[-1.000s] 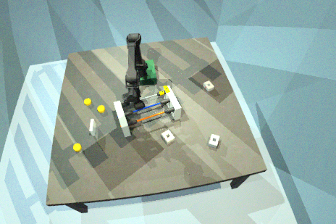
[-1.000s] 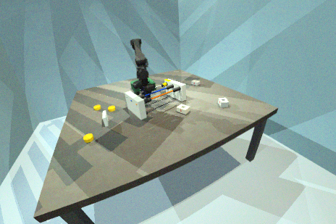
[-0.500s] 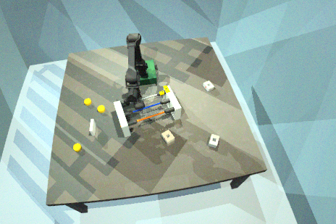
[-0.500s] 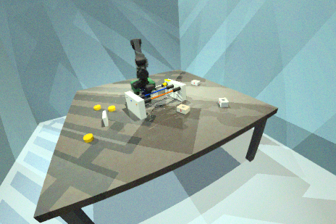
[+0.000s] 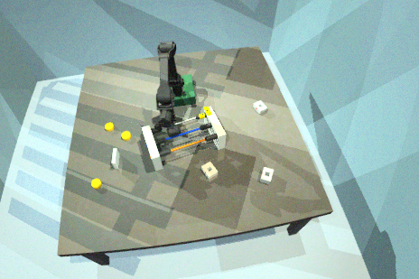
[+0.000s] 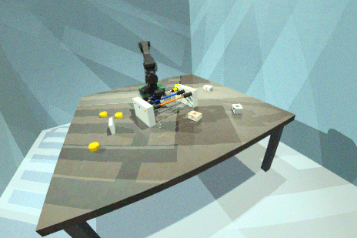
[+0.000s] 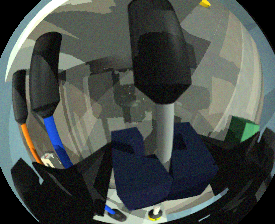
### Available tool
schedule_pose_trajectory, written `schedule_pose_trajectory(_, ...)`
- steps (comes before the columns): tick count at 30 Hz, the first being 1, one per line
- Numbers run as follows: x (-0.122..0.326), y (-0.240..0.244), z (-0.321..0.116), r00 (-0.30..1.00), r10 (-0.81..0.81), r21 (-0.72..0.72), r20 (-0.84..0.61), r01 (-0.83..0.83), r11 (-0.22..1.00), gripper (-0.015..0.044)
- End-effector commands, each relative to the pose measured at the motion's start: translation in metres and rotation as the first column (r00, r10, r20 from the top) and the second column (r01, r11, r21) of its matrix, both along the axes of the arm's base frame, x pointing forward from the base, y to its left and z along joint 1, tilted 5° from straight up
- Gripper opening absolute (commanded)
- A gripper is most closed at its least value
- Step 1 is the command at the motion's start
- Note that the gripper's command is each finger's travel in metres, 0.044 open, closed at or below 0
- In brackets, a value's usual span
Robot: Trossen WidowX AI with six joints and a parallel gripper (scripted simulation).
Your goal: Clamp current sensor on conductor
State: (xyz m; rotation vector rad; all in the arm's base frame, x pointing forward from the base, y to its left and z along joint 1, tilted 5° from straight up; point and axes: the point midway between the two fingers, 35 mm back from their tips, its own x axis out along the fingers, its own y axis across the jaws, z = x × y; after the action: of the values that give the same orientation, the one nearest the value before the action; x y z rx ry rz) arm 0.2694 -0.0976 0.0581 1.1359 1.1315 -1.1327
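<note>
The dark navy split-core sensor (image 7: 140, 172) straddles the white conductor (image 7: 164, 122) (image 5: 187, 121), one half on each side of it. The halves meet or nearly meet low in the wrist view; I cannot tell whether the latch is closed. Its arrow is not visible. My gripper (image 7: 153, 142) (image 5: 166, 128) is shut on the sensor, with a finger pressing each side. A yellow marker (image 5: 208, 110) (image 6: 178, 85) sits on the rack beside the white conductor's end; its lettering is unreadable. The blue conductor (image 5: 182, 134) (image 7: 55, 137) and orange conductor (image 5: 187, 145) (image 7: 30, 144) run alongside.
White end plates (image 5: 152, 147) (image 6: 143, 112) hold the conductors. Small white blocks (image 5: 212, 175) (image 6: 195, 115) with square holes lie in front and to the right. Several yellow discs (image 5: 96, 183) (image 6: 94, 146) and an upright white plate (image 5: 116, 158) (image 6: 111, 125) stand to the left.
</note>
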Motion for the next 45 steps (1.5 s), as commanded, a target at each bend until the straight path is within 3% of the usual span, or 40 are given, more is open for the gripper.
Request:
schedule_pose_trajectory(1, 0.000, 0.000, 0.001, 1.000, 0.000, 0.000, 0.002, 0.000, 1.000, 0.0000)
schedule_pose_trajectory(45, -0.001, 0.001, 0.016, 1.000, 0.002, 0.000, -0.001, -0.002, 1.000, 0.0000)
